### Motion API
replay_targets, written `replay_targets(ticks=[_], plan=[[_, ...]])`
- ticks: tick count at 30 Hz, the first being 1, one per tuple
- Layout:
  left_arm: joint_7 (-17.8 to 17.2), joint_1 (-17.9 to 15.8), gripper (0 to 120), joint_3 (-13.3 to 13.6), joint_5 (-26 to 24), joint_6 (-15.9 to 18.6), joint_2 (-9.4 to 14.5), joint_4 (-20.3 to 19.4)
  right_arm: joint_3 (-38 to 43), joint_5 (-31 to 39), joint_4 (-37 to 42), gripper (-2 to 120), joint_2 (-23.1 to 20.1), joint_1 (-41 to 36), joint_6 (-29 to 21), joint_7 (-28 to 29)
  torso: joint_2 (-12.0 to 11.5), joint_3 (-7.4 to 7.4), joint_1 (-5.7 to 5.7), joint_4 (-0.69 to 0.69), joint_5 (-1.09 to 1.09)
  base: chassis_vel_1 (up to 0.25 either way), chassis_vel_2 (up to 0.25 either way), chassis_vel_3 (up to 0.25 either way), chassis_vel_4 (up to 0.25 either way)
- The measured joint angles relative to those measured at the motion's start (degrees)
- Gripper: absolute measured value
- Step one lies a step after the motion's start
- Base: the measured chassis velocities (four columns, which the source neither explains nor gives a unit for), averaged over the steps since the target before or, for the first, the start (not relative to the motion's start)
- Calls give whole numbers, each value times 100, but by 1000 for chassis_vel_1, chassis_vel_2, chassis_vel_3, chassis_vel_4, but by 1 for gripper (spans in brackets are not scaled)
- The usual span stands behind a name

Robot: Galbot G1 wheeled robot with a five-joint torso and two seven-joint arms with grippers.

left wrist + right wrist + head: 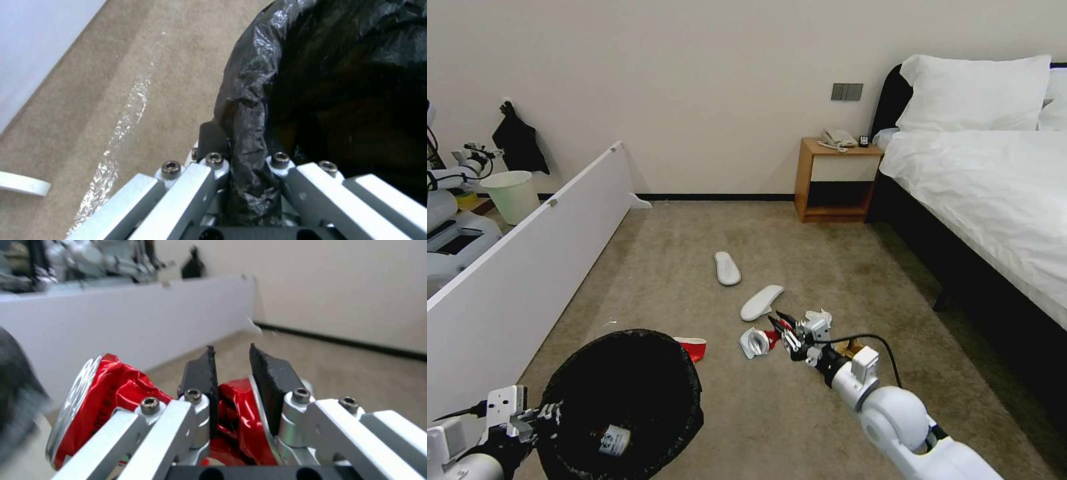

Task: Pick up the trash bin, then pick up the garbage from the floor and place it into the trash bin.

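The left hand is clamped on the rim of the round trash bin lined with a crinkly black plastic bag, its fingers pinching the folded bag edge between them. The bin sits low at the robot's left front in the head view, mouth tilted toward the camera, and a small white-labelled item lies inside on the dark liner.

The right hand reaches out over the beige carpet at centre and grips a crushed red aluminium can. Its two dark pads stand narrow, pressed on a fold of the crumpled metal; the can's silver end faces left and the glossy red wall is deeply dented.

Just beside the bin's far rim lies a flattened red paper cup. Two flat white slippers lie farther out on the carpet, near each other, apart from the can. A brown cardboard piece shows just behind the right wrist.
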Motion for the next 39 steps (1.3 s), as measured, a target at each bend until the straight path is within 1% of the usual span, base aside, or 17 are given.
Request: replay_targets(ticks=[4, 7, 10, 11, 13, 14, 15, 17, 18, 20, 21, 23, 24, 26, 30, 32, 39], plan=[[-6, -51, 3, 114, 73, 0, -35, 64, -117, 402, 481, 17, -169, 289, -79, -5, 0, 0, 0, 0, -1, 0, 0, 0, 0], [-7, -77, 3, 139, 78, 0, -37, 72, -154, 529, 609, 17, -212, 382, -97, -11, 0, 0, 0, 0, -1, 0, 0, 0, 0], [-23, -212, 3, 243, 118, 0, -27, 106, -290, 960, 933, 17, -326, 788, -132, -65, 1, 0, 0, -2, -1, 0, 0, 0, 0], [-23, -212, 3, 243, 118, 0, -27, 106, -290, 960, 933, 17, -326, 788, -132, -65, 1, 0, 0, -2, -1, 0, 0, 0, 0], [-36, -267, 3, 341, 166, -1, -1, 149, -383, 1355, 1136, 17, -346, 1218, -147, -126, 0, 0, 0, -1, 0, 0, 0, 0, 0], [-36, -267, 3, 341, 166, -1, -1, 149, -383, 1355, 1136, 17, -346, 1218, -147, -126, 0, 0, 0, -1, 0, 0, 0, 0, 0], [-52, -285, 3, 413, 202, 0, 12, 172, -437, 1591, 1246, 17, -341, 1492, -146, -159, 0, 0, 0, 0, -1, 0, 0, 0, 0], [-61, -281, 3, 490, 236, 0, 15, 182, -517, 1938, 1383, 17, -335, 1783, -146, -204, 0, 0, 0, 0, -1, 0, 0, 0, 0], [-61, -281, 3, 490, 236, 0, 15, 182, -517, 1938, 1383, 17, -335, 1783, -146, -204, 0, 0, 0, 0, -1, 0, 0, 0, 0], [-61, -271, 3, 552, 291, 0, 30, 184, -661, 2303, 1542, 17, -334, 2160, -126, -330, 0, 0, 0, 0, -2, 0, 0, 0, 0], [-61, -271, 3, 552, 291, 0, 30, 184, -661, 2303, 1542, 17, -334, 2160, -126, -330, 0, 0, 0, 0, -2, 0, 0, 0, 0], [-61, -294, 3, 556, 298, -1, 40, 184, -841, 2609, 1647, 17, -310, 2431, -105, -433, 0, 0, 0, 0, -2, 0, 0, 0, 0], [-61, -294, 3, 556, 298, -1, 40, 184, -841, 2609, 1647, 17, -310, 2431, -105, -433, 0, 0, 0, 0, -2, 0, 0, 0, 0], [-60, -308, 3, 553, 290, -1, 43, 184, -1067, 2806, 1707, 17, -215, 2637, -54, -533, 0, 0, 0, 0, -1, 0, 0, 0, 0], [-59, -308, 3, 534, 276, -1, 55, 186, -1267, 2967, 1741, 17, -105, 2760, -18, -593, 0, 0, 0, 0, -2, 0, 0, 0, 0], [-59, -308, 3, 496, 248, 0, 79, 188, -1555, 3270, 1794, 17, 34, 2890, 25, -652, 0, 0, 0, 0, -1, 0, 0, 0, 0], [-59, -287, 3, 462, 234, -1, 81, 177, -1923, 3790, 1877, 17, 187, 2967, 54, -673, 0, 0, 0, 0, -1, 0, 0, 0, 0]])
